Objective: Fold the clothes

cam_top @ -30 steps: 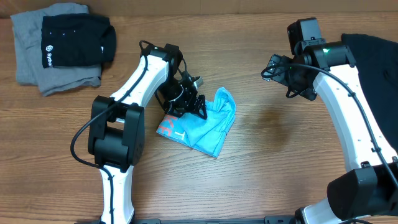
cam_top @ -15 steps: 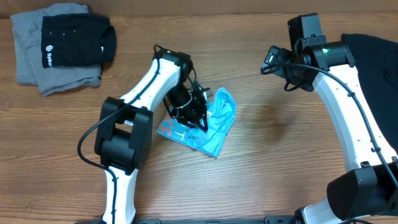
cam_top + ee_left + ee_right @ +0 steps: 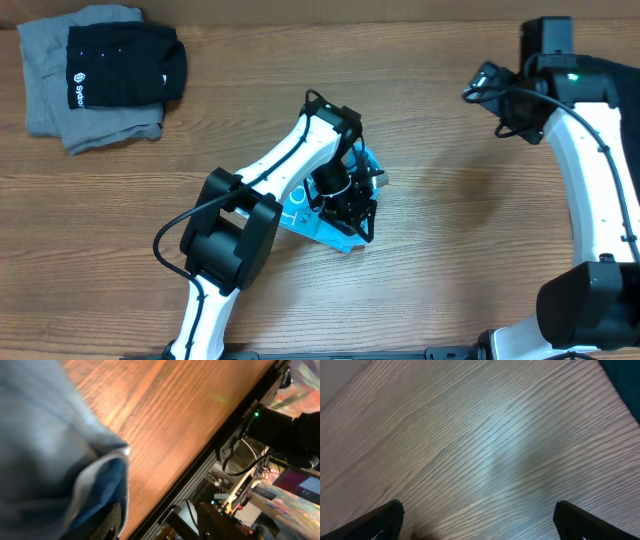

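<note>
The light blue T-shirt lies folded in the middle of the table, largely covered by my left arm. My left gripper hovers low over the shirt's lower right edge. In the left wrist view the blue cloth fills the left side and its hem lies against one finger. The other finger stands well apart, and nothing is pinched in the left gripper. My right gripper is far off at the upper right. It stands wide open over bare wood.
A folded grey garment with a folded black one on top sits at the far left corner. A dark cloth shows at the right wrist view's top right corner. The table's near edge shows in the left wrist view.
My left gripper has swept right and toward the near edge across the shirt, closing partway. The right arm has swung away to the right, still wide open.
</note>
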